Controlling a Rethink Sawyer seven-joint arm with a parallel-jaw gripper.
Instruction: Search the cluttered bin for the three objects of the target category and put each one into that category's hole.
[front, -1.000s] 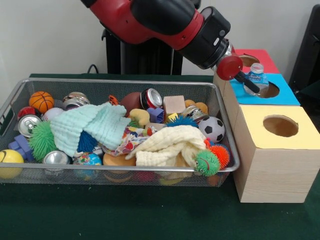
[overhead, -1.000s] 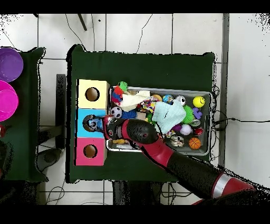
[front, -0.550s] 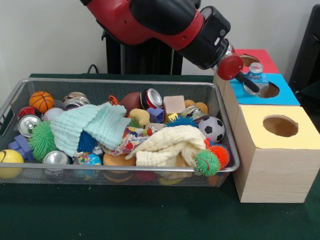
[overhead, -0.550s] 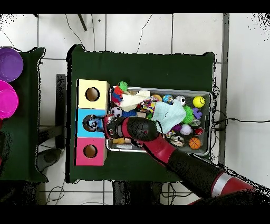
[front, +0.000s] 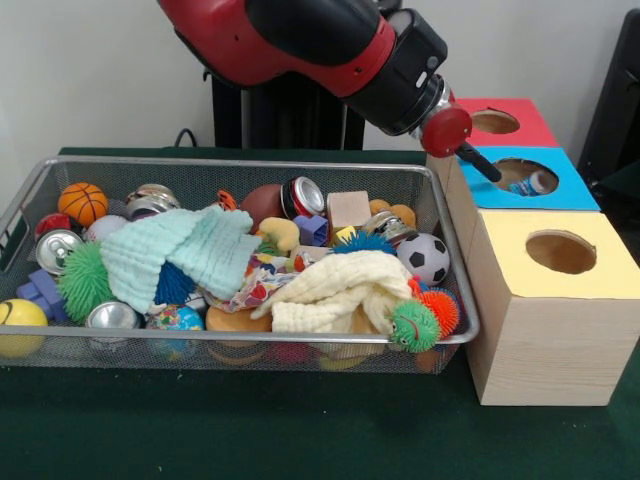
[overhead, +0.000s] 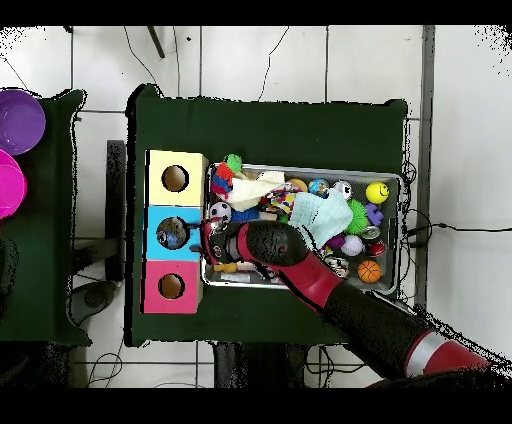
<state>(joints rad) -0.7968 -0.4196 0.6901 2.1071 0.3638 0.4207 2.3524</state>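
A small clear bottle with a blue label (front: 530, 184) lies tilted inside the round hole of the blue-topped box (front: 578, 192). My gripper (front: 480, 163) hangs just left of that hole and above the box's edge, open and holding nothing; one black finger (front: 484, 166) shows past the red wrist knob. In the overhead view the gripper (overhead: 205, 236) sits between the blue box (overhead: 158, 216) and the wire bin (overhead: 392, 180). The bin (front: 240, 164) is full of mixed toys, cloths and cans.
A red-topped box (front: 520, 108) stands behind the blue one and a yellow-topped box (front: 600, 272) in front. In the bin lie cans (front: 302, 195), a soccer ball (front: 427, 256), a basketball (front: 82, 201), spiky balls (front: 414, 324) and cloths (front: 180, 250). Purple bowls (overhead: 18, 120) sit on a side table.
The bottle has dropped further into the blue box's hole. The gripper has drawn back slightly left from the hole.
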